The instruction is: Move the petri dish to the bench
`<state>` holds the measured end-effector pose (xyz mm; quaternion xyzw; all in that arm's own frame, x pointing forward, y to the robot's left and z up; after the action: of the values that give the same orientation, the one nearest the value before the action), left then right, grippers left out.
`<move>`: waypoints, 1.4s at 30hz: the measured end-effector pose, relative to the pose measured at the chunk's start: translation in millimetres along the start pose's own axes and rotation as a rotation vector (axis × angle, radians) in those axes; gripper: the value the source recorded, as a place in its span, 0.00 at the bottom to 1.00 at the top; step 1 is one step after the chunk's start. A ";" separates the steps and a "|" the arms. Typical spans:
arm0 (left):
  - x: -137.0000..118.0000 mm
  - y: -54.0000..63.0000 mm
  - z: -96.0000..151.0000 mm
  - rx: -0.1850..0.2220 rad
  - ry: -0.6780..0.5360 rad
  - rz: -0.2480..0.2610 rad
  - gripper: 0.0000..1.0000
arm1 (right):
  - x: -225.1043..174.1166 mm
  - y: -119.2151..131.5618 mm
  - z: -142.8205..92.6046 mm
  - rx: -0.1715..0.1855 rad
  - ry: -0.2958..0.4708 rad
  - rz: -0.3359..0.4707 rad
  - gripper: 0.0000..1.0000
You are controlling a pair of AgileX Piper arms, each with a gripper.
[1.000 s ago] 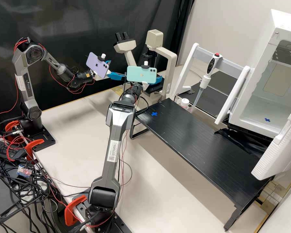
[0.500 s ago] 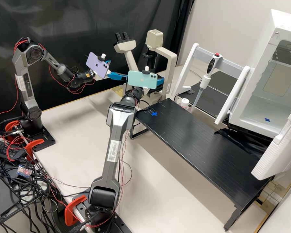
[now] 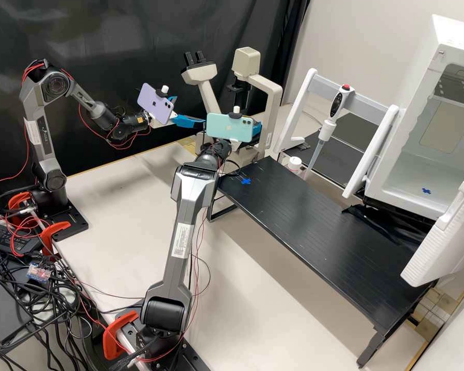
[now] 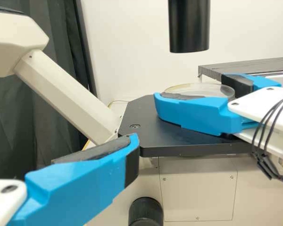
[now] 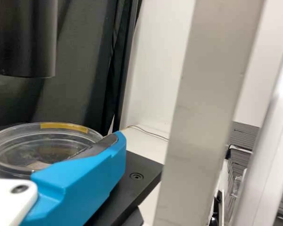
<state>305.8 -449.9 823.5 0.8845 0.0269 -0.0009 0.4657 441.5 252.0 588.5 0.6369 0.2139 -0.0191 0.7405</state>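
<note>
Petri dish [image 4: 205, 89] at right pincer [image 3: 257, 129], above black microscope stage [image 4: 144, 115].

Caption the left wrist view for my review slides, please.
The right end effector at a clear petri dish over the black microscope stage.

The black bench [image 3: 314, 237] bears a blue cross [image 3: 246, 181] near one end

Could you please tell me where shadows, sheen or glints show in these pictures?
High view: soft shadows on the pale tabletop, dull sheen across the black bench; left wrist view: the microscope's black tube dark against a bright wall; right wrist view: glints around the petri dish.
</note>
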 end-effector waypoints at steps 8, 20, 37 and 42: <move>0.0 0.0 0.0 0.000 0.000 0.000 1.00 | -3.0 4.0 3.9 -0.001 -0.012 -0.001 0.00; 0.0 0.0 0.0 0.000 0.000 0.000 1.00 | -32.0 9.6 6.0 -0.006 0.028 -0.071 0.00; 0.0 0.0 0.0 0.000 0.000 0.000 1.00 | -129.5 33.1 -7.9 -0.035 0.145 -0.104 0.00; 0.0 0.0 0.0 0.000 0.000 0.000 1.00 | -164.2 46.5 3.7 -0.056 0.175 -0.046 0.00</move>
<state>305.8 -449.9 823.5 0.8845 0.0269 -0.0009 0.4657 307.5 217.1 688.4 0.6101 0.2927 0.0259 0.7358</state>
